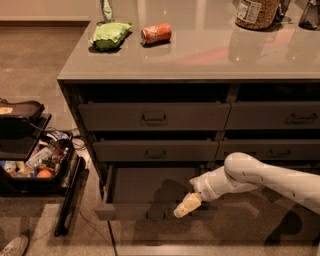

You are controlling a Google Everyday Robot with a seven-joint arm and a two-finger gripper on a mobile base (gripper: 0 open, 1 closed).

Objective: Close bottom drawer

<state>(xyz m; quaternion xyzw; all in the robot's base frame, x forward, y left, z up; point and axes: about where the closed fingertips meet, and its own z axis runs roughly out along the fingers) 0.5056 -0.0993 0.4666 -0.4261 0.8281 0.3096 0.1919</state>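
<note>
The bottom drawer [145,187] of the left column is pulled out, its low front [131,212] nearest the floor and its dark inside showing. My gripper [184,206] comes in from the right on a white arm [255,175] and sits at the right part of the drawer's front edge, pointing down-left. Whether it touches the front I cannot tell. The middle drawer [155,150] and top drawer [154,116] above are closed.
On the grey counter [210,55] lie a green bag [107,34], a red can [156,33] and a jar [257,12]. A dark cart [35,165] with clutter stands at the left. A shoe [14,245] is at the bottom left. The right column's drawers [280,117] are closed.
</note>
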